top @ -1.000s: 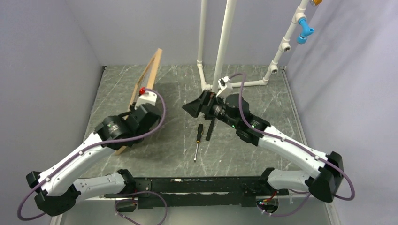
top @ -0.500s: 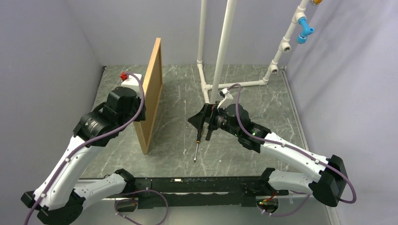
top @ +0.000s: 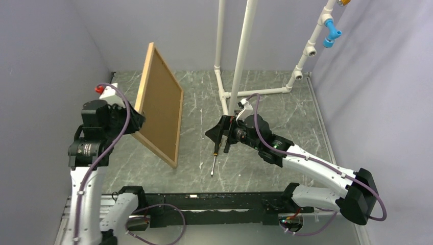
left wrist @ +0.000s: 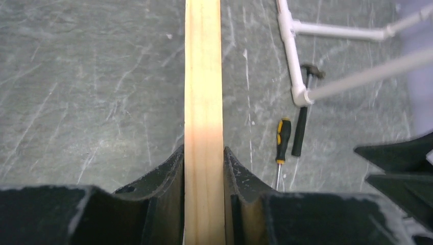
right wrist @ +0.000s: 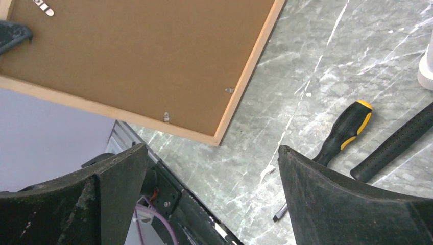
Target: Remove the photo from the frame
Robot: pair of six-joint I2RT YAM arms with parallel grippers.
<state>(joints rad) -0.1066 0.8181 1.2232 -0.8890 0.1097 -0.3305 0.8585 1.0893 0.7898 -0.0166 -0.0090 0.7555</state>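
We hold the frame (top: 159, 104) up by one long edge. The left gripper (top: 137, 118) is clamped across the narrow moulding, and in the left wrist view its fingers (left wrist: 166, 178) press the pale wood strip (left wrist: 204, 127) from both sides. The frame stands tilted, with its brown backing board (top: 162, 109) turned toward the right arm. We judge this is deliberate: that face carries the small metal clips (right wrist: 166, 117) that lock the board in, so they have to be within reach.

We cannot see the photo. Only the back of the frame shows, so we take it that the photo is still inside, behind the board.

The frame's lower corner hangs close over the table (top: 286, 112); we cannot tell whether it touches.

The right gripper (top: 214, 131) hovers to the right of the frame with its fingers (right wrist: 117, 173) spread wide and nothing between them. Its wrist camera looks across the frame's lower corner. The screwdriver (top: 216, 148) and the hammer (top: 228, 140) lie side by side on the table, to the right of the frame and below that gripper.

The clips look closed, so the task seems barely begun. A pinch on one edge may let the frame swing when it is pushed.
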